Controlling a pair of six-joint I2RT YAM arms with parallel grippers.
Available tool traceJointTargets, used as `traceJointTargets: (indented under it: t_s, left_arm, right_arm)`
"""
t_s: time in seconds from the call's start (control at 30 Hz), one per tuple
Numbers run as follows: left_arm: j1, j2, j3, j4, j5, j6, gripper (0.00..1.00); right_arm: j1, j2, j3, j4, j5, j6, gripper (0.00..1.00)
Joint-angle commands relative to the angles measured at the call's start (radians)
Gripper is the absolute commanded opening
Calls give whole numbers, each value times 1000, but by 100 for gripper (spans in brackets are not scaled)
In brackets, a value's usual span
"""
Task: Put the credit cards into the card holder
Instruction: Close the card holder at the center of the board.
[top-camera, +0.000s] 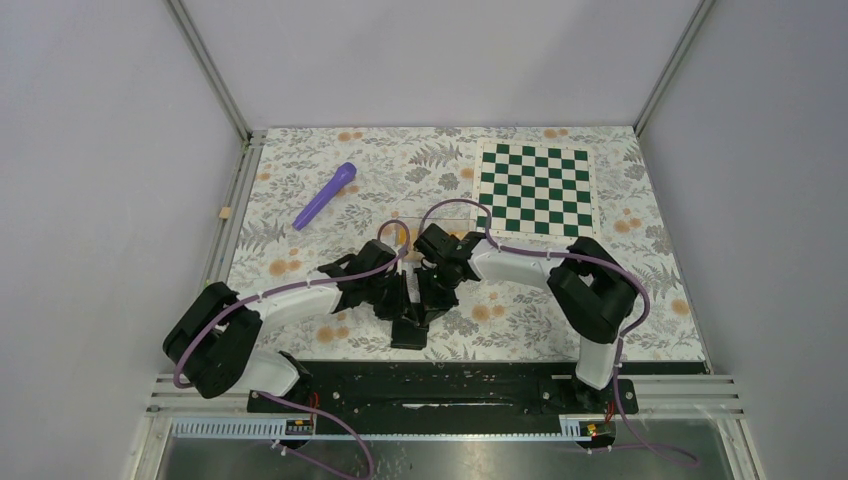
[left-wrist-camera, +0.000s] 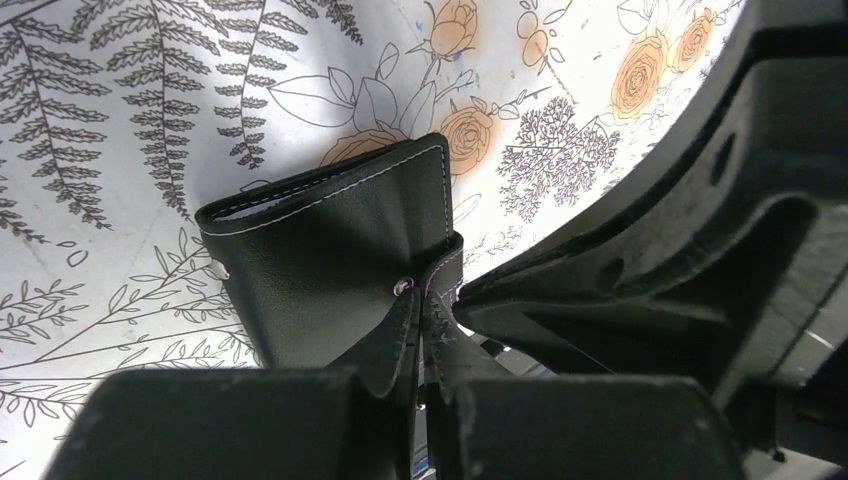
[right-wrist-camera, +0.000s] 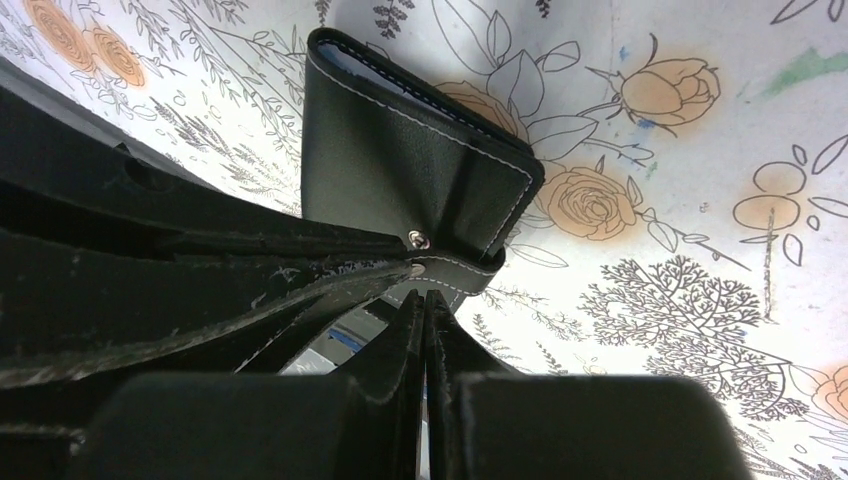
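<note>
Left end effector (left-wrist-camera: 425, 320) and right end effector (right-wrist-camera: 425, 305) both pinch the white-stitched, grainy black card holder (left-wrist-camera: 330, 250).

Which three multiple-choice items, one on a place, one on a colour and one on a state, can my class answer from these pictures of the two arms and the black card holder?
1. Where on the table does the chessboard lie, seen from the top view? A far right; B far left; C between the arm bases.
2. What colour is the pen-like thing? A red; B purple; C yellow.
3. How do the left gripper and right gripper stand to the card holder? A both open above it; B only one grips it; C both shut on it.
Key: 1 A, its green squares sit at the far right corner; 2 B, it shows purple against the floral print; 3 C, each wrist view shows fingers closed on a flap.
</note>
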Motion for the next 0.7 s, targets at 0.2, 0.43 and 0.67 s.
traceJointTargets:
  t_s: [0.2,0.43,0.67]
  left_arm:
    - [-5,10,5,10,-41,29,0]
    - [-8,5,9,-4,-68,39,0]
    - [-11,17,15,-19,-90,39,0]
  right_arm:
    - [-4,41,38,-2,6,-15,0]
    - [-2,46,40,5,13,-17,0]
    - [-1,39,36,28,12,-16,0]
